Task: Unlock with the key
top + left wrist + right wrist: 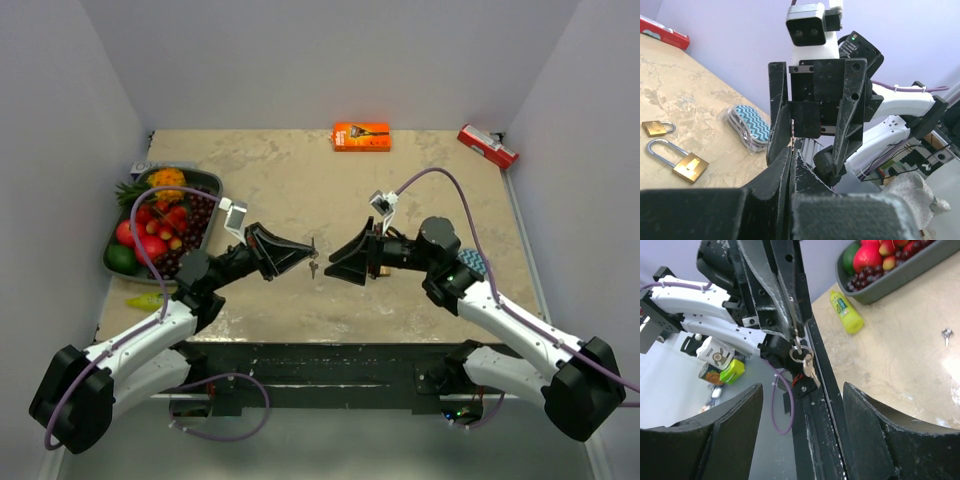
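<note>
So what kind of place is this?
Probably a robot lab's test booth: plain walls box in a table with a left arm and right arm bolted on, plus practice props like padlocks and a fruit tray.

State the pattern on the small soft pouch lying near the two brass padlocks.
Blue-and-white zigzag chevrons on the small soft pouch, clearest in the left wrist view.

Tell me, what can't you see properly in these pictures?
- Top view: the keys in the left gripper are too small to count.
- Left wrist view: keyholes on the big padlock and the small padlock are too small to find.
- Right wrist view: the fruit tray is cut off by the top edge.
</note>
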### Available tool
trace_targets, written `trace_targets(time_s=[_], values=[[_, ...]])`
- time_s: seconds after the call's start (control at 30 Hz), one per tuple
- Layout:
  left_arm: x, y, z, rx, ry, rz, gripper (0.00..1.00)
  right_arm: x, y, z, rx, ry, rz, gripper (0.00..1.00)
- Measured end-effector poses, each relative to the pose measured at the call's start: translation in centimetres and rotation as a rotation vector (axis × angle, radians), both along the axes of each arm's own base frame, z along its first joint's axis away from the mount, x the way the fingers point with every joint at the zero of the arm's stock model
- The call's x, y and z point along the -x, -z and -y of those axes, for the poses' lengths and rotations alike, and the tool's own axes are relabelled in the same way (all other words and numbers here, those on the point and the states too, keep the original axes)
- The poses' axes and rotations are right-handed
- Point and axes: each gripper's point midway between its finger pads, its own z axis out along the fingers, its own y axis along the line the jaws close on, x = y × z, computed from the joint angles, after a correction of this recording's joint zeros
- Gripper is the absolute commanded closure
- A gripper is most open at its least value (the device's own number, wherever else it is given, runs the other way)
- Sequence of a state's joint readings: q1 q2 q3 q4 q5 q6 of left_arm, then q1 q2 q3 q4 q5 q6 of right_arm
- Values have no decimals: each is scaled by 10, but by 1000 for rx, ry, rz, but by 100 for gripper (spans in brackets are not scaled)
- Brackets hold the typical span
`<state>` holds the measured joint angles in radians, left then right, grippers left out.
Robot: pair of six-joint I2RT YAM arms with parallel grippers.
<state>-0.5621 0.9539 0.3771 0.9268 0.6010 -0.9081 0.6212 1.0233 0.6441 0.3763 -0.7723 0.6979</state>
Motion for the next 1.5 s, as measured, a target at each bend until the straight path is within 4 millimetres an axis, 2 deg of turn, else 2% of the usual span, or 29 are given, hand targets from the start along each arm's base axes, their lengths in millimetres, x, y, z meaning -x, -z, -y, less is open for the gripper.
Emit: trace_targets(time_s=[0.13, 0.4, 0.67, 1.07, 1.23, 1.5], values=[[-1, -2, -1, 13, -4, -18, 100, -2, -10, -3, -32, 17, 35, 45], [0, -6, 0, 34, 6, -29, 100, -6, -18, -9, -61, 46, 83, 58], [0, -5, 0, 37, 9, -38, 100, -8, -13, -19, -55, 35, 86, 70], [-1, -3, 2, 36, 20, -54, 100, -12, -21, -23, -77, 35, 121, 84], [-1, -4, 2, 41, 19, -49, 100, -13, -20, -24, -77, 34, 123, 99], [-1, -5, 2, 46, 23, -35, 100, -13, -22, -25, -86, 34, 121, 100]])
